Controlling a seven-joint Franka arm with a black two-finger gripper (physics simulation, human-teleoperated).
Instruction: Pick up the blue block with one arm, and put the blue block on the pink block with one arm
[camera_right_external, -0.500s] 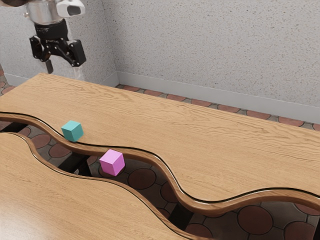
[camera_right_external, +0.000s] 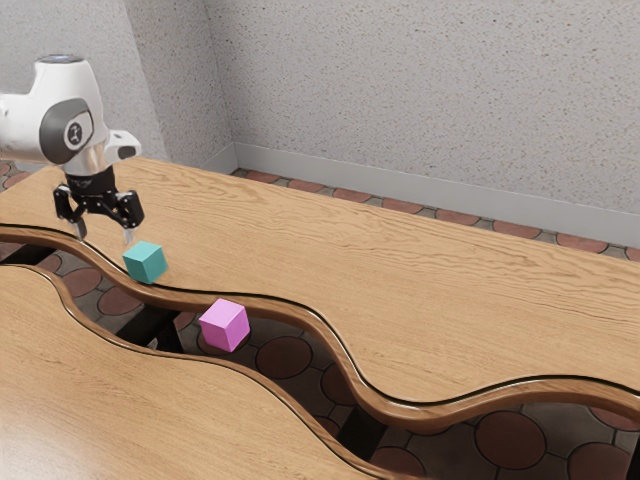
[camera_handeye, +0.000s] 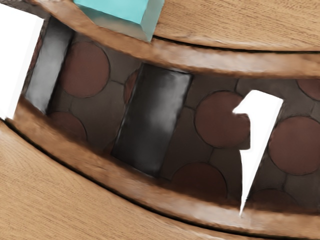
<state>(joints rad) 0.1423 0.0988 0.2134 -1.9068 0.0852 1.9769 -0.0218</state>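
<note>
**Exterior view, from its left to its right.** The white, seven-joint robot arm (camera_right_external: 62, 125) is reaching down over the curved lip of the far section of the wavy-edged wooden tabletop (camera_right_external: 400, 270). Its black two-finger jaws are pointing downward and standing apart with nothing between them, which suggests an approach with no grasp made yet. The small blue-green cube, the task's blue block (camera_right_external: 145, 261), is resting untouched on this tabletop right at the lip. It is just beside the jaws, toward the exterior view's right. Further right and lower, the pink cube (camera_right_external: 223, 324) is sitting in the gap between the two tabletop sections, against the far section's lip. What is carrying it cannot be told.

**Wrist view.** The hand's camera is looking down into the gap, showing a dark crossbar (camera_handeye: 150, 120) and a floor of round brown tiles (camera_handeye: 220, 120). The blue block (camera_handeye: 120, 12) is lying off to one side, on the lip. The hand is therefore probably offset and needing to shift over the block before closing. Because the block is sitting so near the edge, a sideways nudge is risking a fall into the gap.
</note>
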